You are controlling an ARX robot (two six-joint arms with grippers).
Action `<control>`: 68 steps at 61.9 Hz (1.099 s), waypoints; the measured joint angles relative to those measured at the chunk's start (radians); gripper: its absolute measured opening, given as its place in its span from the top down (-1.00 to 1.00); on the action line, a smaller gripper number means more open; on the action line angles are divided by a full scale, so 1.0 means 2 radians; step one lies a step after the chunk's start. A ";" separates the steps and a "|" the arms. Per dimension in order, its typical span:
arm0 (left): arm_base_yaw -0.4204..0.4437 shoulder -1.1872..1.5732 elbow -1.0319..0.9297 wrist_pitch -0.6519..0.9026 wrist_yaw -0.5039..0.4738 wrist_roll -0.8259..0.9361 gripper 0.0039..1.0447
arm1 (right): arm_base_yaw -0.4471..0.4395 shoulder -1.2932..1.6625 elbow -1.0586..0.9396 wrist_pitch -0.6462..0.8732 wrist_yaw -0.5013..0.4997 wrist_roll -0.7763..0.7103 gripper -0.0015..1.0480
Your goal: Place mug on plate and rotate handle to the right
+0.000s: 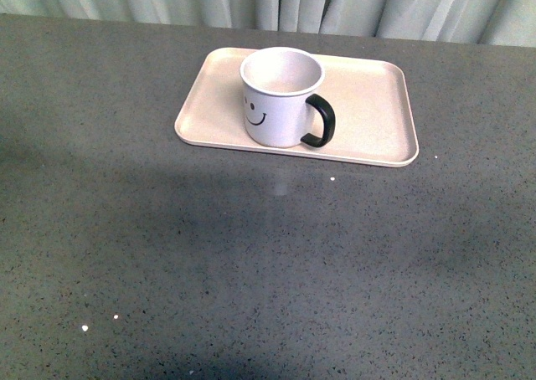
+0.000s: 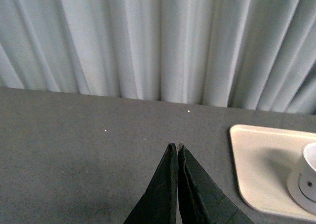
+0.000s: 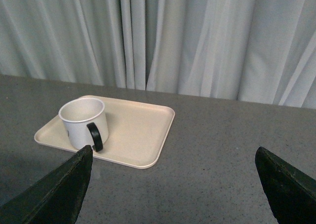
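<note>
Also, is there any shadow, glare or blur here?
Front view: a broad shadow darkens the near table, with tiny glints; the mug is sharp. Left wrist view: the left fingers are nearly black. Right wrist view: the right fingers look soft, the plate clear.

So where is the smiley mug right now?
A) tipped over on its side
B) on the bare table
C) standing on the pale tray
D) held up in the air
C: the mug stands upright on the tray, near its left end.
</note>
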 joint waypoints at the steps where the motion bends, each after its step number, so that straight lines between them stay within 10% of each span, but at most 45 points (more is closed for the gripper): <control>1: 0.001 -0.006 -0.003 -0.002 0.001 0.000 0.98 | 0.000 0.000 0.000 0.000 0.000 0.000 -0.82; 68: 0.001 -0.336 -0.085 -0.240 0.004 0.000 0.98 | 0.000 0.000 0.000 0.000 0.000 0.000 -0.82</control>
